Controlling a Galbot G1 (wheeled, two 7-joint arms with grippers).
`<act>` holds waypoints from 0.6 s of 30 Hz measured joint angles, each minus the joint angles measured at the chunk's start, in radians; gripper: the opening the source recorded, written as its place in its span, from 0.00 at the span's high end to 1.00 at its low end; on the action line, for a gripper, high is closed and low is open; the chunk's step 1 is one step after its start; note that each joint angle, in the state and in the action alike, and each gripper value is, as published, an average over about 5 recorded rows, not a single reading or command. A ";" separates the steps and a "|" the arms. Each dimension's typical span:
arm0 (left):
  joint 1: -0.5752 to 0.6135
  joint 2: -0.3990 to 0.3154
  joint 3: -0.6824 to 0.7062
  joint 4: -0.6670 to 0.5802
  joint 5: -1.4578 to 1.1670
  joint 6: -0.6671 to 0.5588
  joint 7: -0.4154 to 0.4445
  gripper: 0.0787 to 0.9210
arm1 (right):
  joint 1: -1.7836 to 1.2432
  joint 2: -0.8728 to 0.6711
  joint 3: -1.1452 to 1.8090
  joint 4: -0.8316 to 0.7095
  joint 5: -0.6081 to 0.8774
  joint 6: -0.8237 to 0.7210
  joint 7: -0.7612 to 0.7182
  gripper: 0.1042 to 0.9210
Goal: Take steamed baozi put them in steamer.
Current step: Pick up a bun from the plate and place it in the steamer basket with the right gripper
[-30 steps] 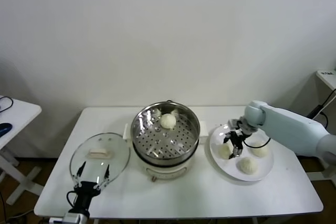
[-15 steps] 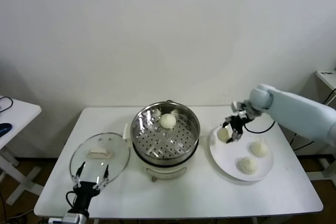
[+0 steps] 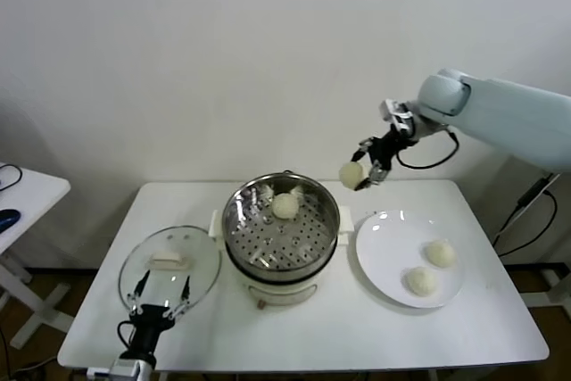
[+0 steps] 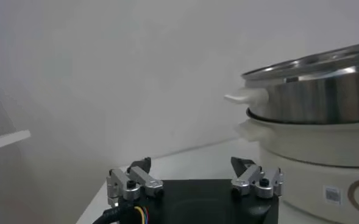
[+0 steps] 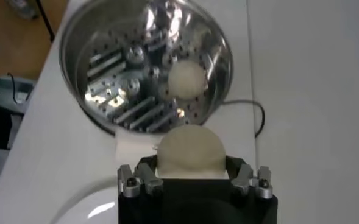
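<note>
My right gripper (image 3: 360, 172) is shut on a cream-white baozi (image 3: 351, 172), held in the air above the right side of the steamer (image 3: 281, 240). The right wrist view shows that bun (image 5: 190, 148) clamped between both fingers, with the steamer's perforated tray (image 5: 121, 91) below. One baozi (image 3: 285, 205) lies at the back of the tray, also seen as the bun (image 5: 188, 79) in the right wrist view. Two more baozi (image 3: 440, 252) (image 3: 421, 281) rest on the white plate (image 3: 384, 252). My left gripper (image 3: 161, 298) stands open low at the table's front left, beside the steamer's base (image 4: 325, 164).
A round glass lid (image 3: 169, 267) with a white handle lies flat left of the steamer, under the left gripper. A side table (image 3: 22, 198) stands further left. The white wall is close behind the table.
The right gripper lifted a baozi off the plate and carried it up and left, to above the steamer's right rim. The left arm has not moved.
</note>
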 measured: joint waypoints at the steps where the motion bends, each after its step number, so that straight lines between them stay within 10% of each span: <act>1: 0.000 0.001 0.001 -0.002 0.001 0.001 0.000 0.12 | -0.001 0.020 0.002 0.000 0.011 -0.006 0.006 0.24; 18: 0.011 -0.009 0.004 -0.014 0.011 0.000 0.000 0.12 | -0.164 0.343 0.039 -0.137 0.062 -0.036 0.044 0.24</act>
